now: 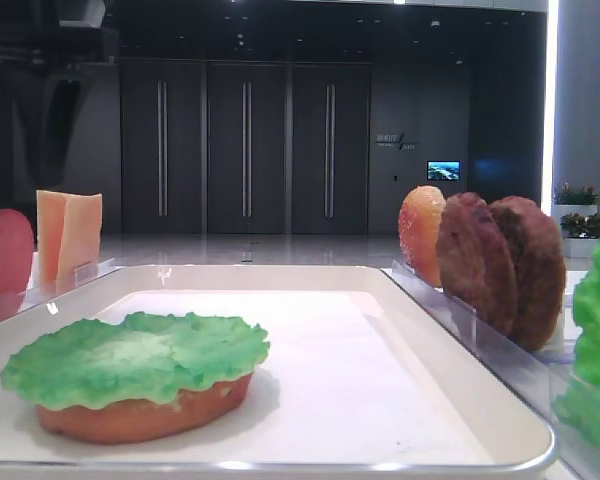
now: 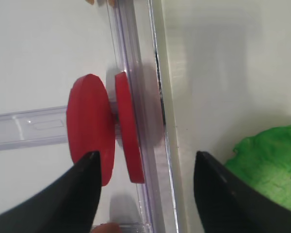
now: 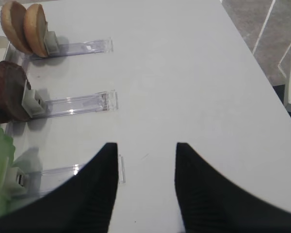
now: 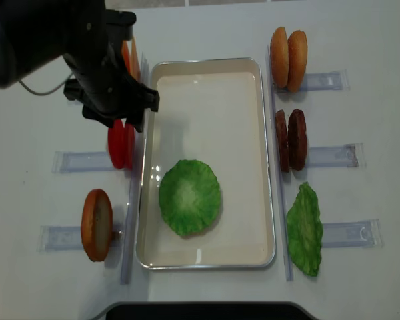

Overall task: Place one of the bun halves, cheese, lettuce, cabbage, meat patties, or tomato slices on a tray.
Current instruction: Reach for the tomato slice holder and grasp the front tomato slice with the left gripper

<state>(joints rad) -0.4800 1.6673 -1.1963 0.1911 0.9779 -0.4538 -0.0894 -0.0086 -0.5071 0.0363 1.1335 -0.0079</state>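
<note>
Red tomato slices [image 2: 106, 128], two of them standing on edge in their clear plastic rack [image 2: 29, 128], sit below the spread fingers [image 2: 82, 194] of the left gripper [image 2: 148, 187]. The jaws are wide apart and nothing is clamped: the outer slice is just below the left-hand finger, the inner slice sits below, nearer the middle of the gap, and the other finger hangs over the white tray [image 2: 208, 73] side of the rim. So released, not grasping.

On the tray [image 4: 207, 93] itself, off past that tray-side finger, there's already a bun half [image 1: 145, 415] lying flat with a ruffled green lettuce [image 1: 135, 360] leaf draped on top of it. From the overhead view that stack [image 4: 190, 197] lies in the half of the tray away from the left gripper [image 4: 120, 113].

Right gripper [image 3: 145, 189] is over bare table, fingers [image 3: 203, 189] parted, holding nothing. Ahead of its fingertips and to their left are three clear racks: two bun halves [image 3: 24, 26] farthest out, dark meat patties [image 3: 9, 92] in the middle one, and a second lettuce piece [image 3: 0, 170] closest, just beside the left finger.

Cheese [image 1: 68, 235] slices stand upright beyond the tomatoes, and one more bun half [image 4: 97, 225] sits alone in the rack on the other side of them.
</note>
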